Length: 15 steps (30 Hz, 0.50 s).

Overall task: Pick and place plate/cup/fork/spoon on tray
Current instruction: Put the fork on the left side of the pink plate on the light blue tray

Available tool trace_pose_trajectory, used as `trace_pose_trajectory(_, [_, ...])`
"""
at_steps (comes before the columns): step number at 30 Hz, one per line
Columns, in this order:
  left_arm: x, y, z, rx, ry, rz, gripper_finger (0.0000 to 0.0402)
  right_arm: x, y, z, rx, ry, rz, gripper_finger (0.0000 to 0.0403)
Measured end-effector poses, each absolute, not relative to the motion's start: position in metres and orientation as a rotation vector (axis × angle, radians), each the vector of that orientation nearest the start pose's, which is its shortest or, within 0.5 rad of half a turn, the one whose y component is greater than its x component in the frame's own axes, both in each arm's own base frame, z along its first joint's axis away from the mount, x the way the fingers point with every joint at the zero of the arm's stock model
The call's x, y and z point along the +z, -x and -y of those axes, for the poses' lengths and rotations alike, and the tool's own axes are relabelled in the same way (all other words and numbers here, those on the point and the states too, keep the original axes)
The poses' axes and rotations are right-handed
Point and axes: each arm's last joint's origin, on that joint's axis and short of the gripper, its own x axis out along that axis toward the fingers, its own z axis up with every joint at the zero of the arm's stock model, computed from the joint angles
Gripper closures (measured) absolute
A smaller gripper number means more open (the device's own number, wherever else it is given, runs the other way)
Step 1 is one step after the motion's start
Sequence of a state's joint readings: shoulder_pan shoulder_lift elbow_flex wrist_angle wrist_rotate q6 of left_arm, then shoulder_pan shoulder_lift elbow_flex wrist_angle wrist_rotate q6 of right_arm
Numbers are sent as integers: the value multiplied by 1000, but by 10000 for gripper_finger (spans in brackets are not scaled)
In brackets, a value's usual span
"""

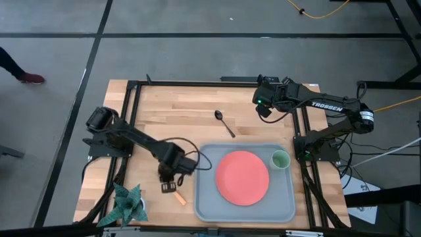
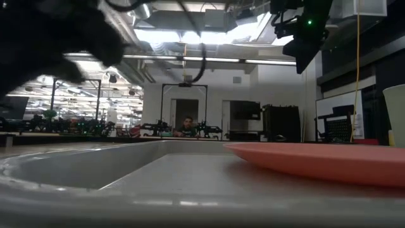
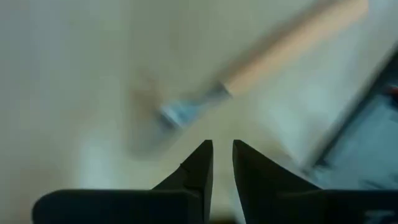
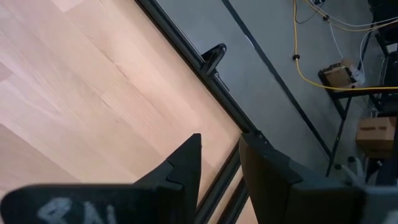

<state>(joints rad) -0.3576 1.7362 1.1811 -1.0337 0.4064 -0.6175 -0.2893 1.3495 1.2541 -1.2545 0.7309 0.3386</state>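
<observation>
The fork (image 3: 261,68) lies flat on the wooden table, left of the tray (image 1: 209,197), its orange-tan handle (image 1: 179,198) toward the near edge. My left gripper (image 3: 222,158) hovers just above its tines (image 3: 180,113), pointing steeply down. Its fingers stand a narrow gap apart with nothing between them. The coral-red plate (image 1: 243,177) and the pale green cup (image 1: 281,159) rest on the tray. The dark spoon (image 1: 224,122) lies on the table beyond the tray. My right gripper (image 4: 221,155) waits open, raised over the far right corner.
A teal spiky object (image 1: 128,204) sits at the table's near left corner. Black frame rails (image 1: 128,118) run along the table's sides. Bare wood spans the far left half. A person (image 2: 186,123) shows far off in the room behind.
</observation>
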Motion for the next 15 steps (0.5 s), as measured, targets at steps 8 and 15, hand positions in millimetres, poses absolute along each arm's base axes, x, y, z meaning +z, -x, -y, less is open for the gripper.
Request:
trace_pose_trajectory(8, [163,-276,138,-45,369,-1812,368,310,-216,85,-1083,26,-1184,288])
trace_pose_trajectory(15, [152,-281,140,7,256,-1758,389,310,-216,85,-1081,29,-1183,288])
